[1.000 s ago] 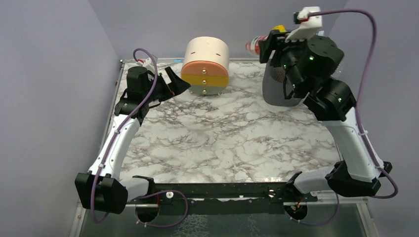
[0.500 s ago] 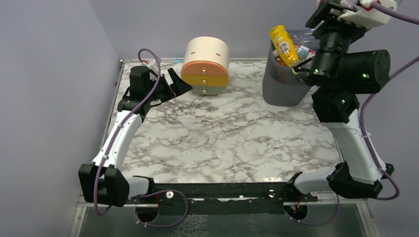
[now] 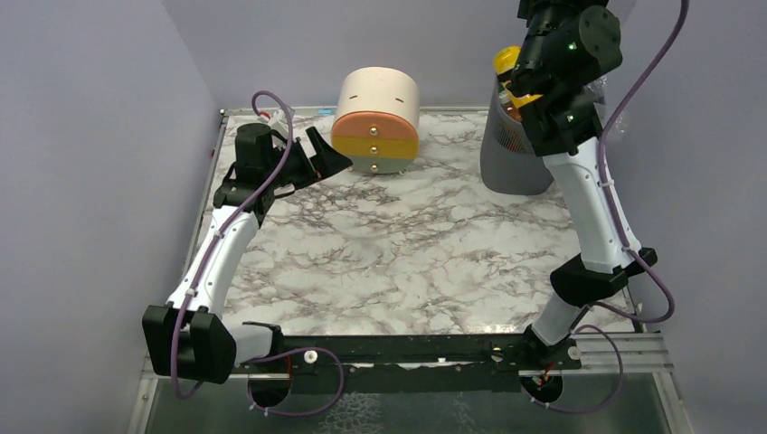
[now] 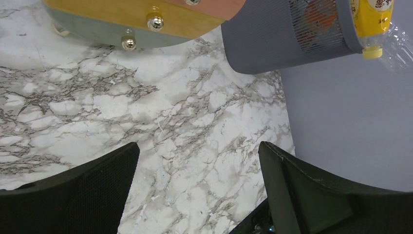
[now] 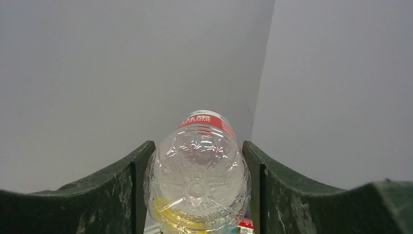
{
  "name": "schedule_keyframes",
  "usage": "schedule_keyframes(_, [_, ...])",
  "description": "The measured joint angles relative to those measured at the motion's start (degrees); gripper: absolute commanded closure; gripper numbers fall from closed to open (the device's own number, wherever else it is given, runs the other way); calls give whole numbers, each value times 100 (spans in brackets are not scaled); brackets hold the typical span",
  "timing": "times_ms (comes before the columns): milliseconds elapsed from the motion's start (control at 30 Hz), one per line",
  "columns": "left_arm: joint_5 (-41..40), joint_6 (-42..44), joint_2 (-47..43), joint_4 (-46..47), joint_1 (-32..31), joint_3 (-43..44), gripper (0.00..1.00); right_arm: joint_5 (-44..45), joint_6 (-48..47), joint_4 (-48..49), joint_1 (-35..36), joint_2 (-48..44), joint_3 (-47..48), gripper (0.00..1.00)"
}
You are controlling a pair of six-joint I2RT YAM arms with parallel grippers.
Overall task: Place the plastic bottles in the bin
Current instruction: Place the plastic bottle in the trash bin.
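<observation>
In the right wrist view my right gripper [image 5: 197, 148] is shut on a clear plastic bottle [image 5: 197, 178] with a red label, its base facing the camera and bare wall behind it. Seen from above, the right arm [image 3: 565, 54] rises over the dark grey mesh bin [image 3: 511, 167] at the back right, and its fingers are cut off by the top edge. A yellow bottle [image 3: 505, 61] sticks out of the bin's rim, with more bottles inside [image 4: 316, 14]. My left gripper [image 3: 318, 155] stands open at the back left, nothing between its fingers [image 4: 102, 185].
A round cream, orange and yellow drawer unit [image 3: 377, 122] stands at the back middle, just right of the left gripper. Purple walls close in the left, back and right sides. The marble table [image 3: 407, 253] stretches between the arms.
The right arm has swung up and back over the bin, still gripping the clear bottle, and now stands nearly upright. The left arm has barely moved.
</observation>
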Motion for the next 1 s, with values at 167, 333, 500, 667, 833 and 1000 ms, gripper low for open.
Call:
schedule_keyframes(167, [44, 39, -162, -11, 35, -105, 1, -673, 1270, -1541, -887, 168, 184, 45])
schedule_keyframes(333, [90, 81, -170, -28, 37, -149, 1, -1578, 2457, -2756, -1773, 205, 238, 46])
schedule_keyframes(500, [109, 101, -170, -26, 52, -149, 1, -2736, 3359, -3683, -2616, 201, 229, 47])
schedule_keyframes(667, [109, 101, -160, -26, 55, -155, 1, -3893, 4026, -4044, -3362, 79, -94, 49])
schedule_keyframes(833, [109, 98, -136, -24, 55, -157, 1, -4457, 4301, -4076, -3556, -79, -334, 50])
schedule_keyframes(1000, [109, 92, -59, -17, 55, -157, 1, -4743, 4402, -4151, -3602, -291, -656, 50])
